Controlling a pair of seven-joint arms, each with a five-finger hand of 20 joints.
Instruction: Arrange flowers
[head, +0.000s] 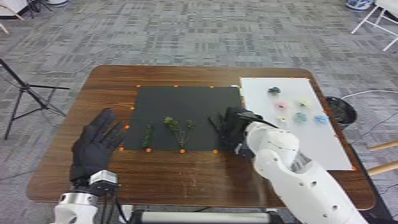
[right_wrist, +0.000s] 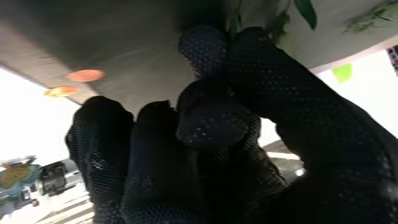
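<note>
Raised with its fingers straight and spread, the left hand (head: 91, 150) is held wide over the brown table (head: 178, 187), just beside the black mat (head: 160, 100). The right hand (head: 235, 127) is placed over the right side of that mat, where the white sheet (head: 329, 155) adjoins it; it is closed, but whether it is wrapped round anything cannot be told.

Between the two hands, three sprigs are laid out on the mat: a slim green one (head: 148, 136) nearest the left hand, then a leafy one (head: 170, 122) and a thinner one (head: 189, 126) closer to the right hand. In the right wrist view, a dark green leaf (right_wrist: 305, 11) is seen near the right hand, with feathery greenery (right_wrist: 371, 17) farther off.

To the right of the right hand, small flowers are spread over the sheet: a pink one (head: 282, 105), a pale yellow one (head: 304, 103), a cream one (head: 282, 119) and two light blue ones (head: 300, 117). A dark blue flower (head: 274, 90) is set beyond that hand, farther from the robot.
</note>
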